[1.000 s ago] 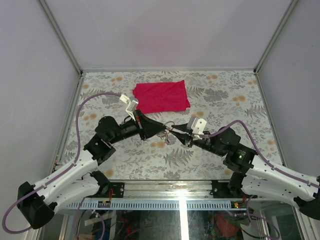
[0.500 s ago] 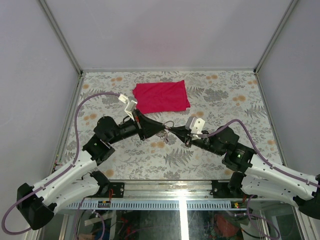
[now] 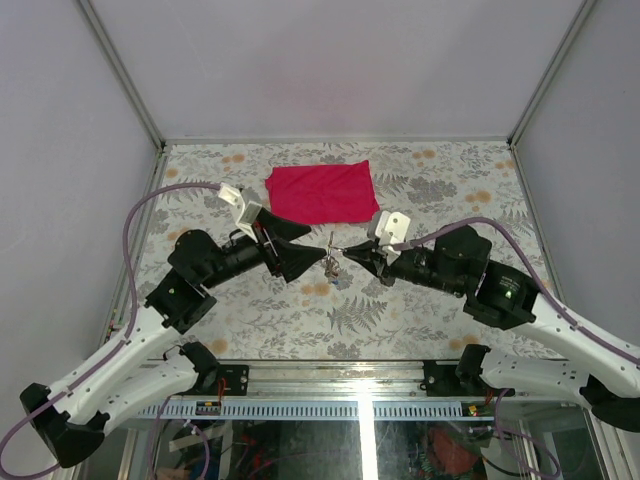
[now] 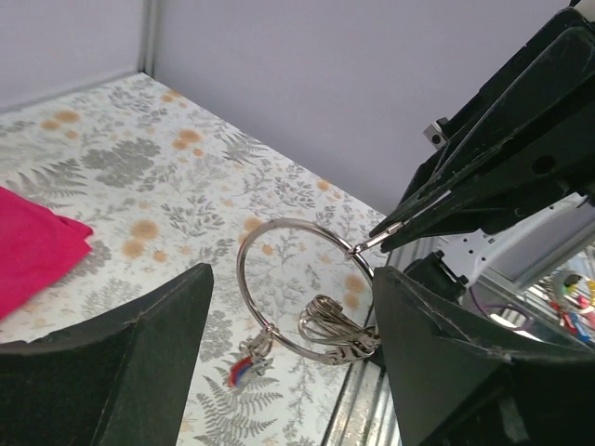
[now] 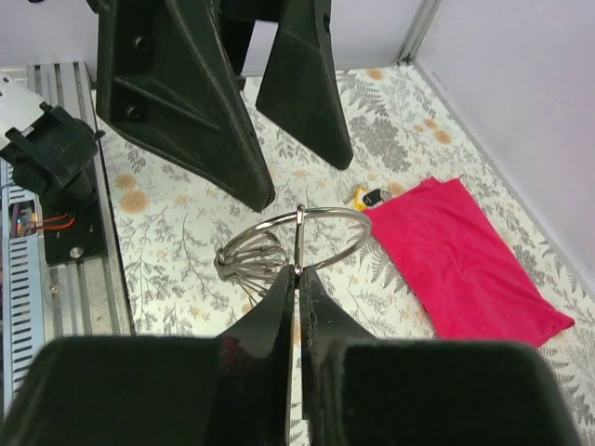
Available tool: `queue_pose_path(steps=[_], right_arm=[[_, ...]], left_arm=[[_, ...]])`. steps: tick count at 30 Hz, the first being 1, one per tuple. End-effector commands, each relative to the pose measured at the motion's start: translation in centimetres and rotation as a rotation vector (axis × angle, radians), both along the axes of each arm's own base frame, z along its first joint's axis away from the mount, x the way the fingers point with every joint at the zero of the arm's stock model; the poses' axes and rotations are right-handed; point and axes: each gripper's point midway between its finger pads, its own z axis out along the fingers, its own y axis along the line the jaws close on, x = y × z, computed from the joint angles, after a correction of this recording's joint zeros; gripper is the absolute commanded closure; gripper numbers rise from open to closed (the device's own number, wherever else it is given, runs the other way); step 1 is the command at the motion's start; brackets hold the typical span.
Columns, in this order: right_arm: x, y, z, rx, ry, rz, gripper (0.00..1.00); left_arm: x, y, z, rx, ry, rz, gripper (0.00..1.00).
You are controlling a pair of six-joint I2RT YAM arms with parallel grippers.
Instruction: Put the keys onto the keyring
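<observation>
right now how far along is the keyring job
Done: a bunch of silver metal pieces, likely keys, and a small multicoloured charm hang on the thin silver wire keyring. In hand: the right gripper is shut on the ring, holding it up; the left gripper is open just short of it. Left: no loose key in view.

The left gripper (image 3: 318, 245), jaws spread just short of the keyring (image 4: 297, 221) pinched in the right gripper (image 3: 345, 255), blocks mid-table, leaving bare table (image 3: 450, 190) passable either side of the red cloth (image 3: 322, 192).
</observation>
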Motion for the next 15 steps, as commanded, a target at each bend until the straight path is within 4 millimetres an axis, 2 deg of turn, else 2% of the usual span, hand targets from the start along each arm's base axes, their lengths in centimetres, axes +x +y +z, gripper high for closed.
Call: queue_pose_path(steps=[1,9,15], right_arm=[[-0.8,-0.6,0.2,-0.102,0.079,0.012,1.00],[-0.6,0.0,0.7,-0.201,0.184,0.000,1.00],[0.5,1.2,-0.3,-0.272,0.290,-0.060,1.00]], left_arm=[[0.8,1.3,1.4,0.058,-0.142,0.081,0.30],[0.5,2.1,2.8,0.095,-0.315,0.107,0.31],[0.8,2.6,3.3,0.106,-0.355,0.166,0.29]])
